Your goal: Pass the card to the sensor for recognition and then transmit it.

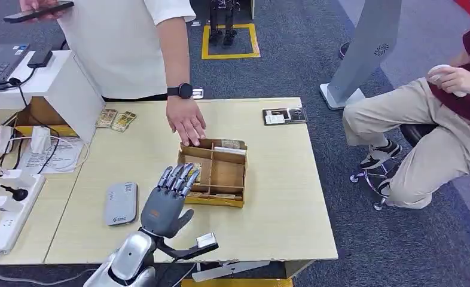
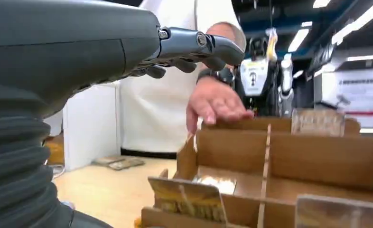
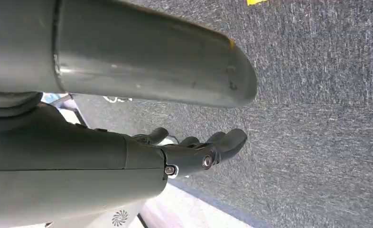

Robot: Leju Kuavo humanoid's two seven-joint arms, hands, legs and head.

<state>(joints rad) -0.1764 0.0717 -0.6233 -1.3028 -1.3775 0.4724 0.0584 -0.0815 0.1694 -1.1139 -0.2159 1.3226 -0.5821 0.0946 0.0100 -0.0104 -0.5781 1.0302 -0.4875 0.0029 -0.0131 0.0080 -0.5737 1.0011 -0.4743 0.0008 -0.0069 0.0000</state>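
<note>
A cardboard box with several compartments stands mid-table. Cards stand in it: one leans in the near-left compartment, another at the far right. My left hand hovers at the box's near-left corner, empty, its fingers stretched out flat over that compartment and partly hiding the card there. The grey sensor pad lies on the table just left of my hand. My right hand hangs over the carpet, fingers loosely extended, holding nothing.
A person in a white shirt stands behind the table, one hand resting on the box's far-left corner. Loose cards and a black card holder lie at the back. Power strips and cables crowd the left. Another person sits at the right.
</note>
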